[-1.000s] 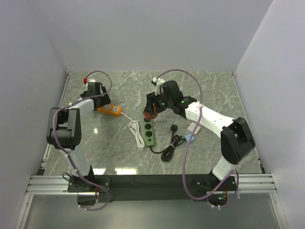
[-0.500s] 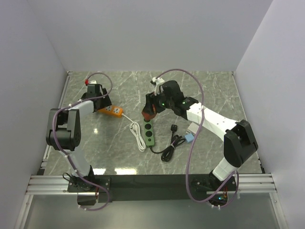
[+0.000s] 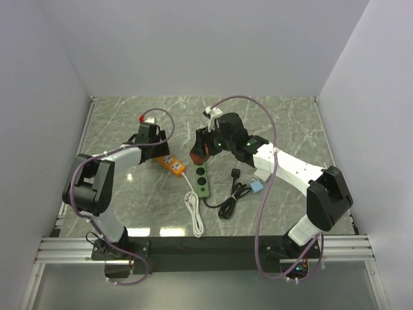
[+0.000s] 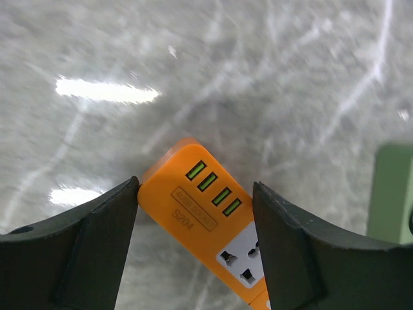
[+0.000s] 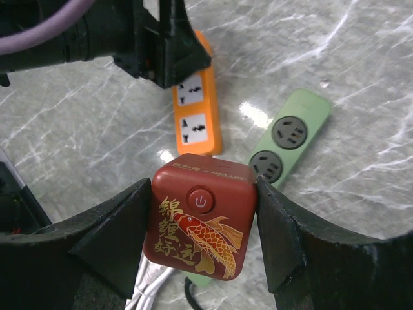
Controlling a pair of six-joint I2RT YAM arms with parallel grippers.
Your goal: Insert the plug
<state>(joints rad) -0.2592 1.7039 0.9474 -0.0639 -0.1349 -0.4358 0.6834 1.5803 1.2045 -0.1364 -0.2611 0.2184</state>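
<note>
Your left gripper [image 4: 195, 188] pinches the smooth orange strip [image 4: 210, 223]; your right gripper [image 5: 203, 187] clamps a glossy red cube [image 5: 193, 239].

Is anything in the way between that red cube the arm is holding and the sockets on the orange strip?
Nothing visible. The red cube, clamped in the right gripper, hangs near the orange strip, whose two sockets lie uncovered. The left gripper straddles the strip's USB end, clear of those sockets.
</note>
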